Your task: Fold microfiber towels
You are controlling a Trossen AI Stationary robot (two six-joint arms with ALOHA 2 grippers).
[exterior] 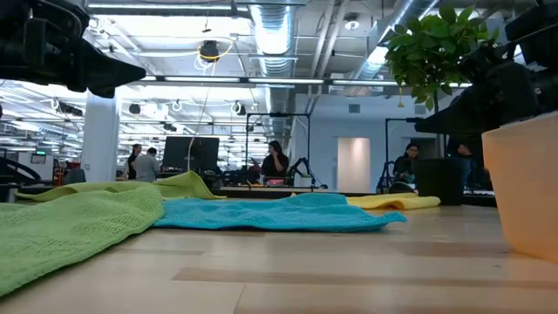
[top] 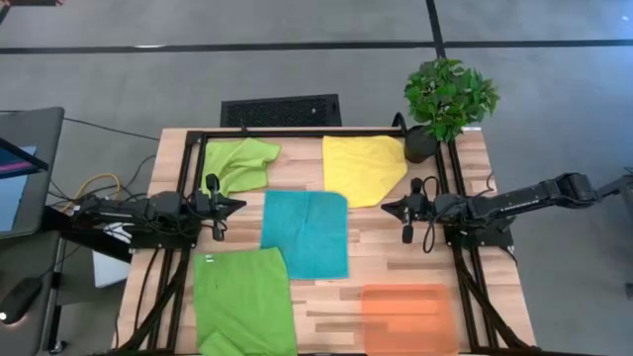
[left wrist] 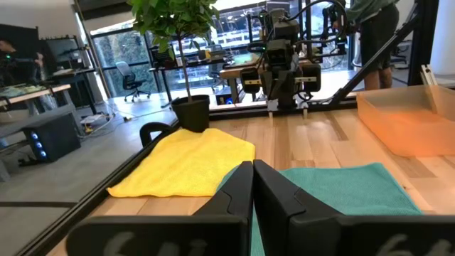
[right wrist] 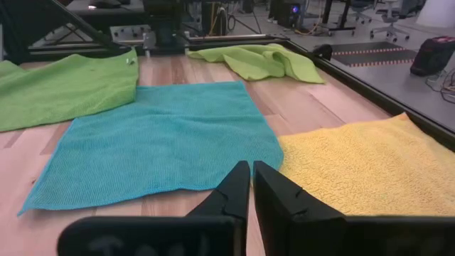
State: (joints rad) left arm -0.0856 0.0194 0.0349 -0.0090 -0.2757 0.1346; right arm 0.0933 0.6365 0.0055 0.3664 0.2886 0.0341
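Several microfiber towels lie on the wooden table, and no gripper touches them. A teal towel (top: 307, 233) lies flat in the middle. A yellow towel (top: 362, 169) lies spread at the far right, and a crumpled lime green towel (top: 240, 163) at the far left. A second lime green towel (top: 242, 302) lies spread at the near left. My left gripper (top: 240, 205) hovers shut at the teal towel's left edge, pointing level toward the table's right. My right gripper (top: 386, 209) hovers slightly open off the teal towel's right edge, above the yellow towel's near corner (right wrist: 306, 153).
A potted plant (top: 447, 104) stands at the far right corner beside the yellow towel. An orange rectangular piece (top: 408, 318) sits at the near right. A black frame (top: 297, 133) runs along the table's far edge and sides. Bare wood (top: 396, 252) shows right of the teal towel.
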